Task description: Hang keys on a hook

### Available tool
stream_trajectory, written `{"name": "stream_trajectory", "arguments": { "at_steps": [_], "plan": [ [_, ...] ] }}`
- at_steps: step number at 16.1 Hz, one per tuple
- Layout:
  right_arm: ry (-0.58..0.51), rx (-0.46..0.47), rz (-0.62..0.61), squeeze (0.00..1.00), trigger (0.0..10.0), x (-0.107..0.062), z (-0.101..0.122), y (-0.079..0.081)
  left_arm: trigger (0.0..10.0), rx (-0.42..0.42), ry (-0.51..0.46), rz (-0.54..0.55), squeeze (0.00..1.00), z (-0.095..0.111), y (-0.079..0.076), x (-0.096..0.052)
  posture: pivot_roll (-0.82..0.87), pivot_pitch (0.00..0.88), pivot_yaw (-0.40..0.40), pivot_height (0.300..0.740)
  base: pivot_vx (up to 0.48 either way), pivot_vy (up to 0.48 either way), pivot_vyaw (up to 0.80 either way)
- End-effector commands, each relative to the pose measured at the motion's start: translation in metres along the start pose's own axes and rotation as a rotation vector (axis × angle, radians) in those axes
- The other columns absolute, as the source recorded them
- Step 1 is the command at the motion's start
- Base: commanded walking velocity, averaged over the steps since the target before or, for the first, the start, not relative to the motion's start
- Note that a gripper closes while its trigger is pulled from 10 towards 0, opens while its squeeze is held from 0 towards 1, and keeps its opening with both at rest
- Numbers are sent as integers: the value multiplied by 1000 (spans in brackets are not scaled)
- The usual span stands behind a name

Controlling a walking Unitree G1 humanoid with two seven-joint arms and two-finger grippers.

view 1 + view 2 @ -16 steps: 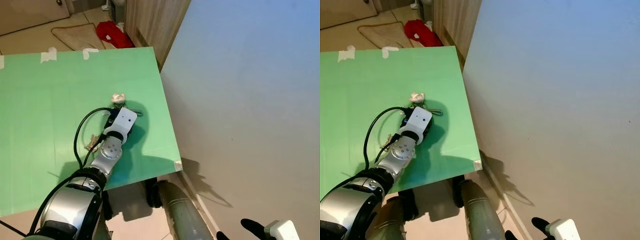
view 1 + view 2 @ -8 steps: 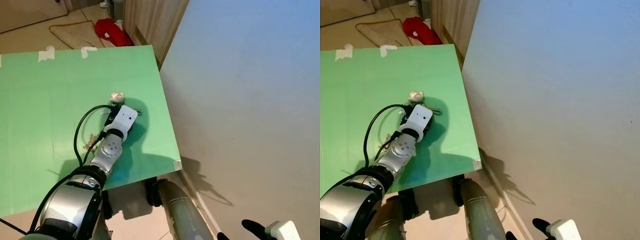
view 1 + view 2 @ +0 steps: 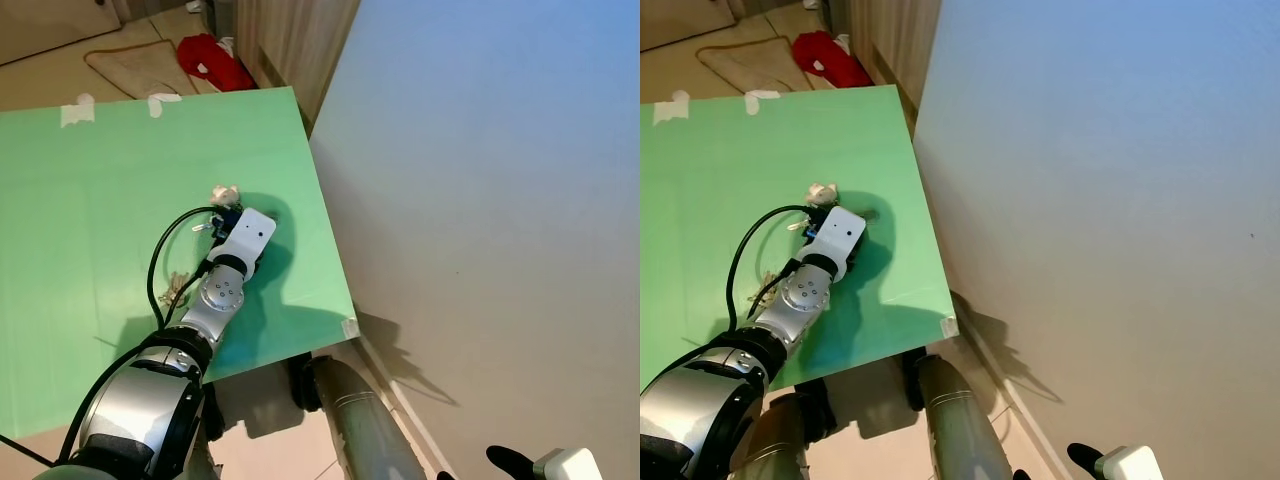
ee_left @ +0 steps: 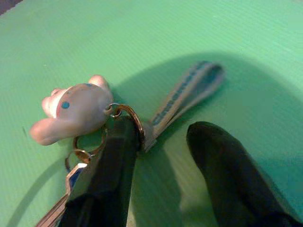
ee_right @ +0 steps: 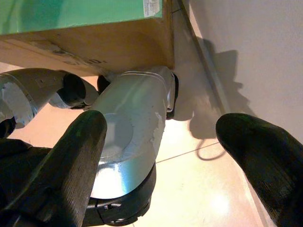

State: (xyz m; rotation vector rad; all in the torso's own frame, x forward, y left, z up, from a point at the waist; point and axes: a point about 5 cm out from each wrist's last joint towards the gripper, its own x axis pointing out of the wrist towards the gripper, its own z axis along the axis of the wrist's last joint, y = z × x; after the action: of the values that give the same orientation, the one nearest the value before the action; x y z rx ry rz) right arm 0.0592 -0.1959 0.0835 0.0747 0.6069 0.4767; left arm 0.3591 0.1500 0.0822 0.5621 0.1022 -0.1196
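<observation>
The left claw (image 4: 156, 161) was down on the green counter (image 3: 80, 220), its two black fingers spread apart and straddling the metal ring of the keys (image 4: 124, 124): one finger (image 4: 106, 175) lay touching the ring, the other (image 4: 227, 165) rested on bare green at about 3 o'clock from it. The bunch lay flat near the counter's right edge, with a pale animal-shaped charm (image 4: 71, 111) at 10 o'clock of the ring, a grey-and-blue fabric strap (image 4: 187, 92) running out toward 1 o'clock, and a key blade (image 4: 57, 210) trailing toward 7 o'clock. Nothing was clamped yet, so by my reading the task stood at its very start: the keys were not yet gripped or lifted, and carrying them to a hook was all left to do. No hook could be made out on the plain wall (image 3: 500, 200). The right claw (image 5: 165, 161) hung idle beside the robot's leg, fingers wide apart over the tiled floor. The strap bore dark blue markings too blurred to read; a small label on the counter's corner (image 5: 152, 6) was likewise illegible.
</observation>
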Motion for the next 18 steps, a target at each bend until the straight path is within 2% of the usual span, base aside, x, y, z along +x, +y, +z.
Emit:
{"name": "stream_trajectory", "arguments": {
  "at_steps": [1,8,12,15,16,17,18],
  "plan": [
    [47,14,-25,0,10000,-9,-7,-4,0,-6,34,-51,0,-6,-12,-3,-586,458,-254,740,0,0,0],
    [58,19,-28,0,10000,-9,-10,-6,0,-30,34,-18,0,-5,-5,-2,-578,457,-252,740,0,0,0],
    [42,20,-23,0,10000,-2,-11,-7,0,-98,-6,21,0,-1,5,-1,-540,439,-232,740,0,0,0],
    [-14,29,-53,0,10000,24,-6,-19,0,-194,-94,12,0,10,6,0,-452,389,-188,740,0,0,0],
    [-29,37,-65,0,10000,30,-4,-22,0,-215,-95,-2,0,11,5,0,-420,374,-174,740,0,0,0],
    [-78,38,-87,0,10000,48,2,-28,0,-237,-116,-33,0,14,4,1,-370,349,-154,740,0,0,0],
    [-78,38,-87,0,10000,48,2,-28,0,-237,-116,-33,0,14,4,1,-370,349,-154,740,0,0,0]
  ]
}}
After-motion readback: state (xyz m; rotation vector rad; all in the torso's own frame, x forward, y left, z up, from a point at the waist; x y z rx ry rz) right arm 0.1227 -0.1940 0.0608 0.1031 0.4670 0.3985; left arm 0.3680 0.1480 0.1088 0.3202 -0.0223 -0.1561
